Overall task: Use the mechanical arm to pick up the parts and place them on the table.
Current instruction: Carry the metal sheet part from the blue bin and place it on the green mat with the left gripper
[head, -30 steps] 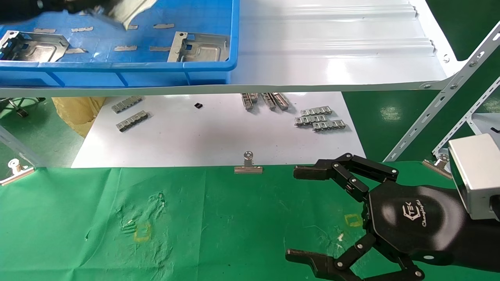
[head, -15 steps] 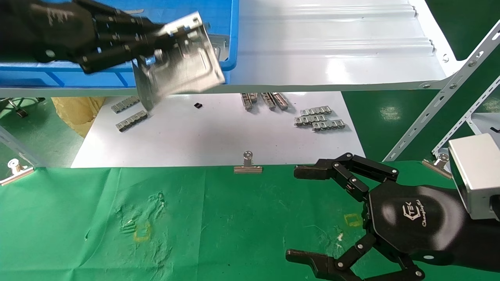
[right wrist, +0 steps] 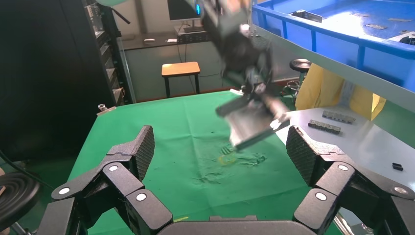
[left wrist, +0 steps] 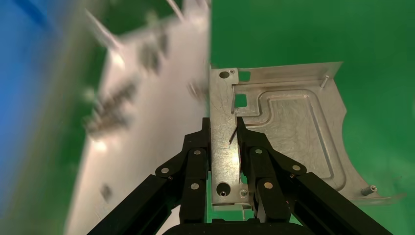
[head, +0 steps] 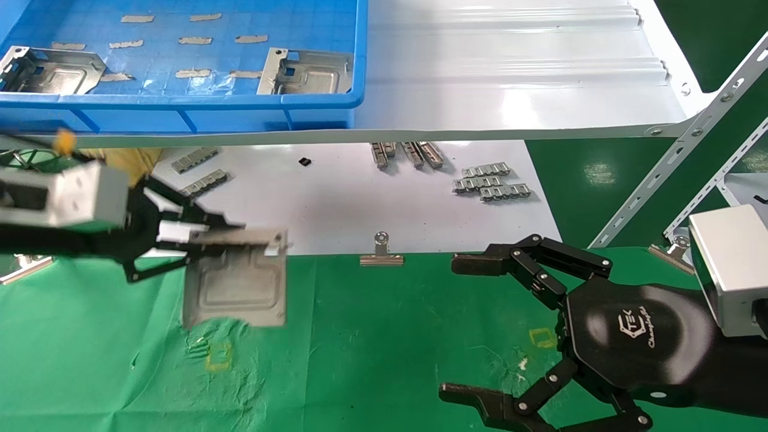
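Note:
My left gripper is shut on the edge strip of a shiny silver plate and holds it hanging above the green-cloth table, over a yellow square mark. In the left wrist view the fingers pinch the plate on both sides. Two more plates lie in the blue bin. My right gripper is open and empty at the right front of the table; its view shows the held plate far off.
A white board behind the cloth carries small grey ribbed strips. Binder clips hold the cloth's back edge. A white shelf bearing the bin overhangs the board. A slotted metal brace stands at right.
My left gripper has carried the plate out of the bin, down and toward the front, to well above the green cloth. The right arm has not moved.

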